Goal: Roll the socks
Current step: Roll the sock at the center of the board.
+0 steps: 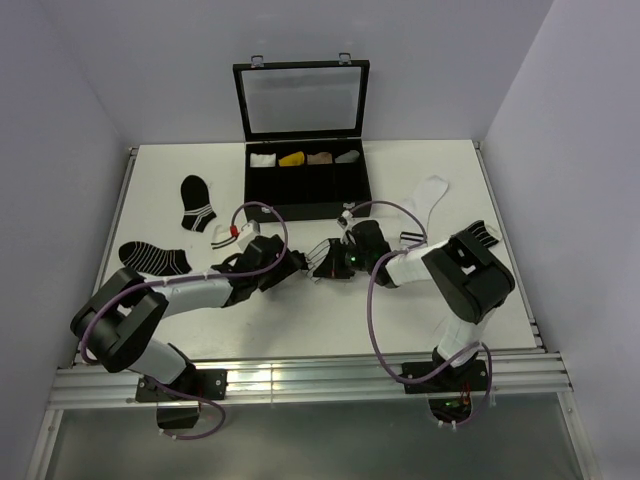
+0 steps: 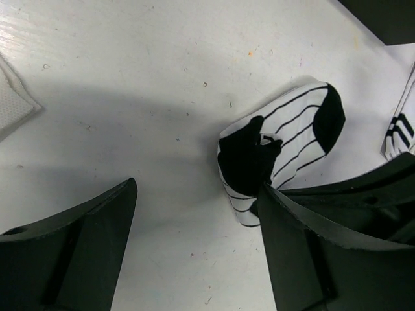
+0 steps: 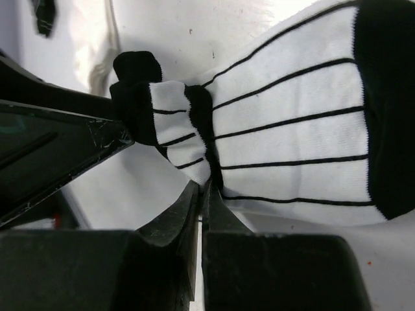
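A white sock with thin black lines and a black toe [image 2: 285,146] lies partly rolled on the table, its folded end bunched up [image 3: 172,123]. My right gripper [image 3: 204,188] is shut, pinching the near edge of this sock [image 1: 322,262]. My left gripper [image 2: 198,240] stands open just left of it. Its right finger [image 2: 305,246] touches the sock's lower edge and bare table lies between its jaws. In the top view both grippers meet at mid-table, left [image 1: 300,266] and right [image 1: 333,262]. A second white sock with black cuff bands [image 2: 401,126] shows at the right edge.
A black compartment box [image 1: 305,190] with its lid open holds several rolled bundles behind the grippers. Two black socks with white stripes [image 1: 197,203] [image 1: 155,257] lie at the left. A pale sock [image 1: 430,195] lies at the right, near the right arm.
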Controlling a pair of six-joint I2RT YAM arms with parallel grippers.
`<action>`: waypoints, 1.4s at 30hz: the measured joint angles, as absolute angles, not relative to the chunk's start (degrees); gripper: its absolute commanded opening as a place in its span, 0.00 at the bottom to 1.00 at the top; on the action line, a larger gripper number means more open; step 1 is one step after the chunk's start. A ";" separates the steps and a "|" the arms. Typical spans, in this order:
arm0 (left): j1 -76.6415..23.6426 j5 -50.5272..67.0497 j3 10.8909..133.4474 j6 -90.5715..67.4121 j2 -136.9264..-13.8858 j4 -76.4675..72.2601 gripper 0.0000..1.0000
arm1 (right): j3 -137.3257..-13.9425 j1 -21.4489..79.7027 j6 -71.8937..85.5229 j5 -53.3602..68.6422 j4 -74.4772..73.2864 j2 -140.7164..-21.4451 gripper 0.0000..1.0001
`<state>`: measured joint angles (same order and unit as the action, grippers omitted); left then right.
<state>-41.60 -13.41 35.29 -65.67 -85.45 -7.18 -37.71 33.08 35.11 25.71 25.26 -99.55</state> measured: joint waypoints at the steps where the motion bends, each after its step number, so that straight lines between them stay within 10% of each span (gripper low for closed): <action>1: -41.60 -13.34 35.11 -65.67 -85.45 -7.70 0.80 | -37.41 32.47 35.75 27.24 26.59 -100.18 0.00; 11: -41.67 -12.32 29.76 -65.60 -84.53 -18.55 0.88 | -35.97 27.14 41.89 38.72 35.53 -105.73 0.00; 23: -41.71 -11.40 28.91 -62.61 -89.86 -29.78 0.74 | -35.97 25.82 43.03 41.74 37.32 -107.35 0.00; 35: -41.60 -8.80 33.26 -60.03 -97.17 -33.21 0.45 | -36.42 25.63 42.46 42.13 36.51 -107.50 0.05; 42: -41.58 -7.33 33.89 -60.16 -99.11 -34.04 0.10 | -36.86 25.67 39.20 39.90 30.96 -104.53 0.31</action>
<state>-41.58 -7.33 33.89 -60.16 -99.11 -34.04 -36.86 25.67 39.20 39.90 30.96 -104.53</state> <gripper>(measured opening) 0.192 0.227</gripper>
